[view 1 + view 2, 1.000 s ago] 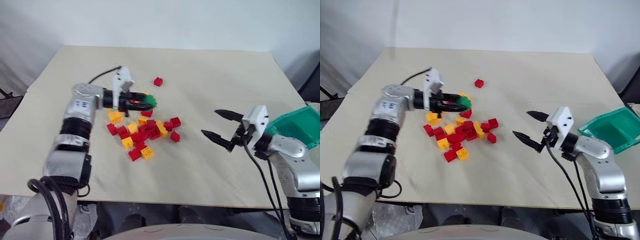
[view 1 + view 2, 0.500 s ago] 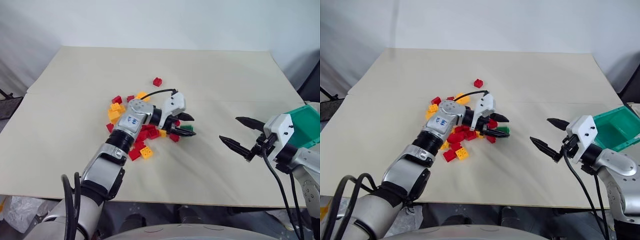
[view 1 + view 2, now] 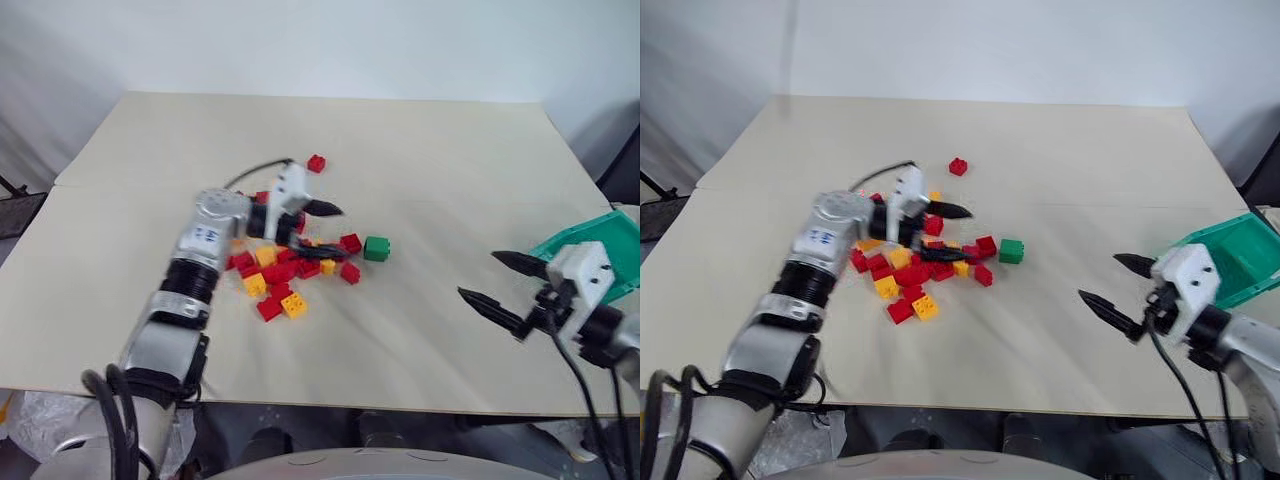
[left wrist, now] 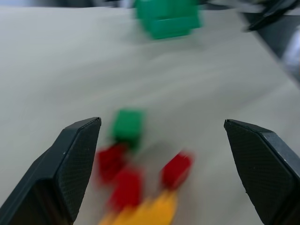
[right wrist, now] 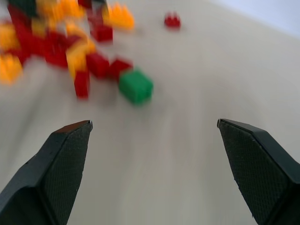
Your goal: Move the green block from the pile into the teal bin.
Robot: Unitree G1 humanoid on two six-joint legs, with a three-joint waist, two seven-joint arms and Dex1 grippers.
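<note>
You had a beige table (image 3: 450, 150) carrying the pile (image 3: 285, 270) of red and yellow bricks, the green block (image 3: 376, 248) just beside it, one stray red brick (image 3: 316, 163), and the teal bin (image 3: 610, 245) at the right edge.

Lighting: even, soft, bright daylight-like over the pale worktop (image 3: 420, 130); no glare. Shadows: faint and short beneath the bricks (image 3: 290, 265) and the green block (image 3: 376, 249). Blur: left end effector (image 3: 322, 230) and right end effector (image 3: 505, 285) smeared in the head views. Wrist views: bricks, green block (image 4: 127, 126) and bin (image 4: 168, 18) soft and streaked; near fingers (image 5: 56, 164) sharp.
</note>
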